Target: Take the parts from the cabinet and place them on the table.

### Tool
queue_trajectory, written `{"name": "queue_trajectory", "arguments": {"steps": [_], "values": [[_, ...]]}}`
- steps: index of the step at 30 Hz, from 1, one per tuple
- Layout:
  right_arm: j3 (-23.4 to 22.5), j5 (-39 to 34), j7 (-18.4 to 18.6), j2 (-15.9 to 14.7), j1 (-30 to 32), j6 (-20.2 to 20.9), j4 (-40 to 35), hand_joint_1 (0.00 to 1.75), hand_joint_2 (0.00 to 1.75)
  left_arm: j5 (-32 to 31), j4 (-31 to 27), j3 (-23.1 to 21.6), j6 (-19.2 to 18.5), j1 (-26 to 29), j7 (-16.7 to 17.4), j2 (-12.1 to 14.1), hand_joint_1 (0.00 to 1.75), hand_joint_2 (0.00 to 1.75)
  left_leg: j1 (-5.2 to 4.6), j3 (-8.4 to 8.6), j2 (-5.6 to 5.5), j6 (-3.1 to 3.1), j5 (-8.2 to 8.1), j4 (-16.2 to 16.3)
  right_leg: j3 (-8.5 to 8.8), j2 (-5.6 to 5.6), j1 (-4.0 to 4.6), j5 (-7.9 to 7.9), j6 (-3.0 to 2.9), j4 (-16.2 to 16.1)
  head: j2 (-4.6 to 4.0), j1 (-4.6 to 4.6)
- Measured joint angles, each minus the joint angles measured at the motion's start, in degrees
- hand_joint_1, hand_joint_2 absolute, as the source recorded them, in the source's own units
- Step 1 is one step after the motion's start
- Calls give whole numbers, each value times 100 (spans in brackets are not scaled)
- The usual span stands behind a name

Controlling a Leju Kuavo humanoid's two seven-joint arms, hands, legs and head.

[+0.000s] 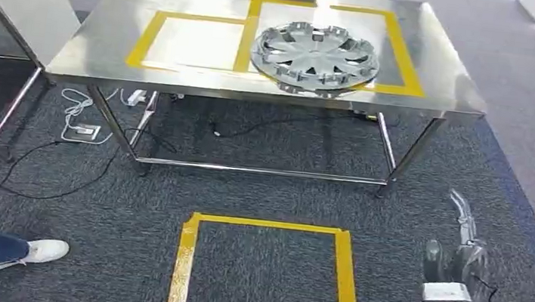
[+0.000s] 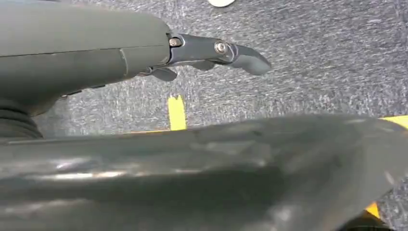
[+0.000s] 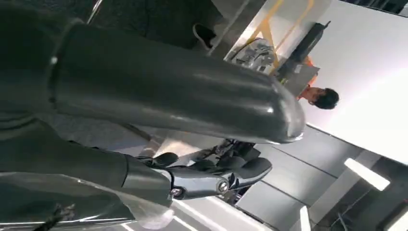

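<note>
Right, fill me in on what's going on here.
The robot stands on the carpet facing a steel table. A silver wheel cover already lies on it, mostly inside the right-hand taped yellow square. The left-hand taped square has nothing in it. The right robot hand hangs low at the robot's side holding nothing, and so does the left robot hand. A person's leg and white shoe show at the left.

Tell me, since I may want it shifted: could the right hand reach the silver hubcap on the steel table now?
Probably not: the right hand hangs low, carpet between it and the silver hubcap.
</note>
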Motion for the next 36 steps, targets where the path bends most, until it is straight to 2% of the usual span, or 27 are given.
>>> {"name": "queue_trajectory", "arguments": {"steps": [1, 2, 3, 4, 5, 6, 7, 9, 10, 11, 14, 15, 16, 17, 19, 20, 21, 22, 23, 25, 26, 30, 31, 32, 34, 35, 36], "values": [[0, 2, 2, 0, -6, 0, 0, 0, 0, 0, 0, 0, 0, 8, 0, 0, 0, 0, 13, -56, -17, -52, -248, 114, -57, -8, 2, 53, -55, 3, 0, -13], [0, 4, 6, 0, 1, 0, 0, 0, 0, -6, 0, 0, 0, 17, 0, -2, 0, 0, 24, -124, -19, -86, -622, 412, -110, -19, 3, 107, -105, 4, 0, -37], [0, 4, 7, 0, 2, 0, 0, 0, 0, -11, 0, 0, 0, 19, 0, -2, 0, 0, 39, -216, -19, -117, -982, 845, -179, -23, 5, 160, -109, 11, 0, -31], [-2, 4, 9, 0, 7, 2, 0, 0, 0, -18, 0, 0, -2, 19, 0, 0, 0, 0, 48, -297, -19, -138, -1231, 1280, -247, -27, 7, 212, -107, 24, 0, -35], [-4, 4, 15, 0, 7, 0, 0, 0, 0, -20, 0, 0, 0, 18, 0, -2, 0, 0, 55, -333, -19, -153, -1332, 1626, -307, -28, 10, 261, -102, 40, 0, -33], [-2, 7, 15, 0, 7, 2, 0, 0, 0, -20, 0, 0, 0, 18, 0, -2, 0, 0, 61, -297, -19, -161, -1255, 1766, -353, -30, 10, 310, -96, 69, 0, -35], [-2, 7, 22, 0, 11, 2, 0, 0, 0, -20, 0, 0, 0, 18, 0, -2, 0, 0, 68, -148, -19, -156, -1055, 1665, -444, -29, 10, 360, -86, 111, 0, -35], [-2, 9, 33, 0, 18, 4, 0, 0, 0, -17, 0, 0, 0, 17, 0, 0, 0, 0, 71, 434, -21, -114, -674, 811, -596, -24, 9, 414, -62, 193, 0, -33], [-2, 9, 33, 0, 17, 4, 0, 0, 0, -17, 0, 0, 0, 17, -2, 2, 0, 0, 68, 759, -33, -74, -655, 295, -640, -26, 8, 428, -45, 231, 0, -40], [-2, 9, 35, 0, 14, 4, 0, 0, 0, -17, 0, 0, 0, 15, -7, 9, 0, 0, 48, 935, -37, -52, -768, -24, -696, -25, 41, 445, -18, 276, 0, -35], [-2, 4, 85, -2, 11, 43, 2, 0, 0, 26, 0, 7, -88, 2, -120, 9, 0, 0, 23, 844, -37, 22, -797, -80, -771, -34, 22, 548, 95, 265, 0, -20], [-2, 4, 107, -15, 13, 63, 2, 0, 0, 42, 0, 22, -98, 13, -144, 11, 0, 0, 35, 833, -35, 81, -745, -131, -773, -34, 28, 576, 136, 261, 0, -31], [2, 4, 125, -20, 23, 66, 9, 0, 0, 61, 0, 48, -98, 11, -166, 4, 0, 0, 56, 822, 1, 141, -676, -170, -851, -2, 8, 483, 157, 333, 0, -28], [7, 4, 160, -28, 31, 70, 13, 0, 0, 66, 0, 72, -94, 4, -170, 4, 0, 0, 56, 775, 5, 194, -641, -169, -957, 5, 7, 235, 175, 568, 0, -15], [4, 0, 221, -59, 45, 76, 55, 0, 0, 66, 0, 94, -74, 4, -170, 2, 0, 0, 41, 679, 8, 222, -568, -164, -1284, 14, 3, -286, 206, 1462, 0, -9], [7, -2, 229, -61, 71, 79, 74, 0, 0, 63, 0, 98, -72, 8, -170, -2, 0, 0, 33, 622, 10, 220, -532, -153, -1422, 14, 4, -451, 224, 1848, 0, -5], [4, -22, 266, -66, 99, 87, 98, 0, 0, 63, 0, 103, -66, 12, -168, -2, 0, 0, 28, 572, 10, 216, -499, -141, -1455, 14, 3, -489, 231, 2021, 0, -7], [0, -59, 295, -68, 121, 107, 125, 0, 0, 61, 0, 105, -55, 18, -160, -2, 0, 0, 27, 529, 10, 210, -473, -127, -1329, 14, 3, -382, 228, 1904, 0, -7], [-7, -105, 299, -70, 135, 127, 142, 0, 0, 61, 0, 107, -48, 20, -149, -2, 0, 0, 27, 504, 10, 201, -463, -112, -1090, 12, 4, -197, 221, 1553, 0, -7], [-13, -159, 299, -79, 143, 166, 173, 0, 0, 59, 0, 109, -35, 17, -123, -4, 0, 0, 27, 481, 10, 182, -452, -74, -407, 7, 4, 206, 180, 460, 0, -4], [-15, -175, 301, -79, 140, 177, 186, 0, 0, 50, 0, 109, -35, 16, -118, -4, 0, 0, -13, 464, 10, 155, -449, -52, -283, 8, 21, 111, 161, 204, 0, -4], [-26, -203, 293, -79, 190, 188, 234, 0, 0, 42, 0, 111, -20, 16, -105, -15, 0, 0, -17, 394, 10, 29, -369, -21, -300, 22, 16, 187, 18, 159, 0, -18], [-26, -203, 295, -79, 187, 188, 238, 0, 0, 42, 0, 114, -20, 16, -105, -7, 0, 0, -2, 371, -7, -7, -444, 26, -296, 5, -14, 225, -29, 133, 0, -4], [-26, -203, 293, -79, 187, 186, 240, 0, 0, 42, 0, 114, -18, 16, -107, -9, 0, 0, -1, 303, -18, -45, -611, 194, -309, 4, -15, 239, -54, 134, 0, -37], [-26, -173, 295, -79, 193, 175, 260, 0, 0, 42, 0, 120, -18, 17, -111, -9, 0, 0, 37, -56, -18, -100, -1140, 1111, -350, -12, -9, 258, -86, 136, 0, -42], [-26, -155, 306, -79, 199, 168, 275, 0, 0, 42, 0, 131, -9, 21, -116, -9, 0, 0, 44, -233, -19, -117, -1319, 1564, -376, -15, -8, 268, -93, 147, 0, -42], [-33, -142, 317, -79, 209, 155, 291, 0, 0, 42, 0, 140, -2, 25, -120, -9, 0, 175, 53, -304, -18, -126, -1361, 1781, -394, -14, -8, 272, -90, 161, 0, -42]]}}
